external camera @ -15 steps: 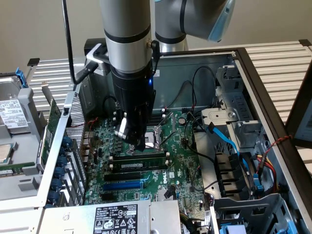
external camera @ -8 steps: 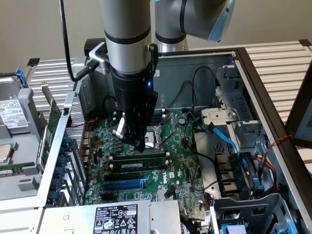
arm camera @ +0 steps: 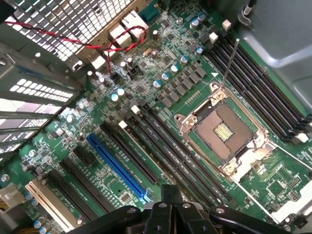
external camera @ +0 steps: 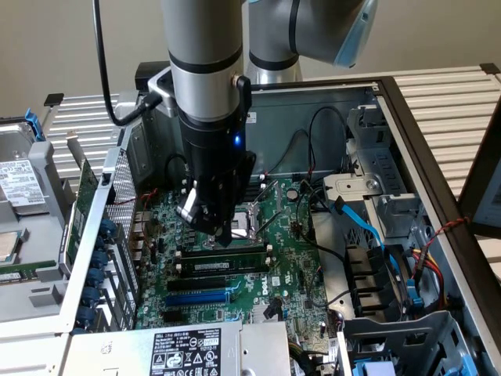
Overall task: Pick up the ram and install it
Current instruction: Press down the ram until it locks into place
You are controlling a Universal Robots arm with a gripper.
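Observation:
My gripper (external camera: 223, 237) hangs low over the green motherboard (external camera: 293, 266) inside the open computer case, fingers shut with nothing between them. Just below its tips, the ram (external camera: 227, 265) runs lengthwise among the long black slots as a thin dark stick with a small pale label. I cannot tell whether it is fully seated. In the wrist view the closed fingertips (arm camera: 170, 195) point down at the black slots (arm camera: 161, 141) with white end clips, beside the blue slot (arm camera: 117, 165).
The open CPU socket (external camera: 250, 223) lies just behind the gripper, also seen as the metal-framed socket (arm camera: 224, 131). A perforated rear wall with a red wire (arm camera: 97, 44) stands to one side. Blue cables (external camera: 368, 227) and a drive cage crowd the exterior view's right; the labelled power supply (external camera: 188, 348) sits in front.

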